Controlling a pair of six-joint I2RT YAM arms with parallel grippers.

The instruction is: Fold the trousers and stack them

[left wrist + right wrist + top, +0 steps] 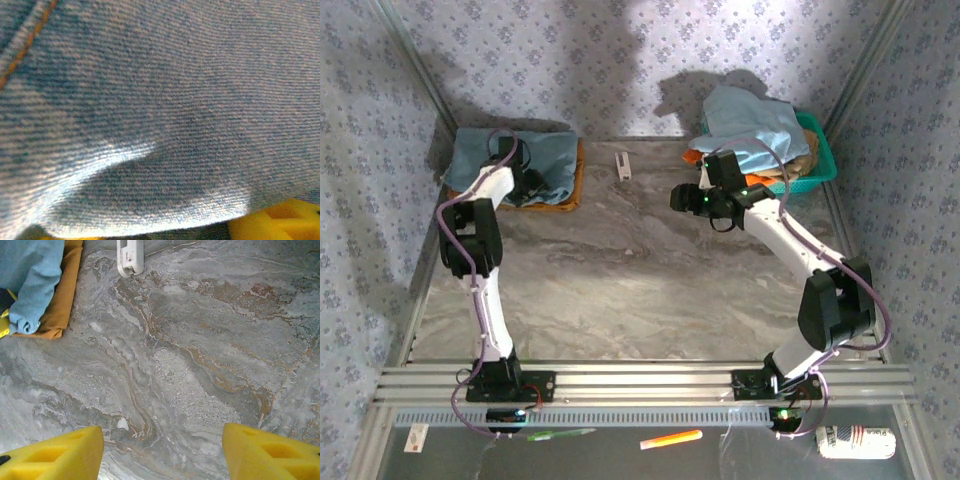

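From above, the jeans (550,158) are seen folded on a brown cloth (578,185), under the left gripper (528,180). At the left wrist, soft, weighty denim is shown close; whether it is gripped cannot be told. At the right wrist, the right gripper (162,450) is spread, empty. A thick folded edge is judged the best hold.

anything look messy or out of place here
Mostly tidy. A pale blue garment is heaped over the green basket, spilling past its rim rather than lying inside. A small white piece lies loose on the table. The folded trousers sit neatly on the mustard cloth.
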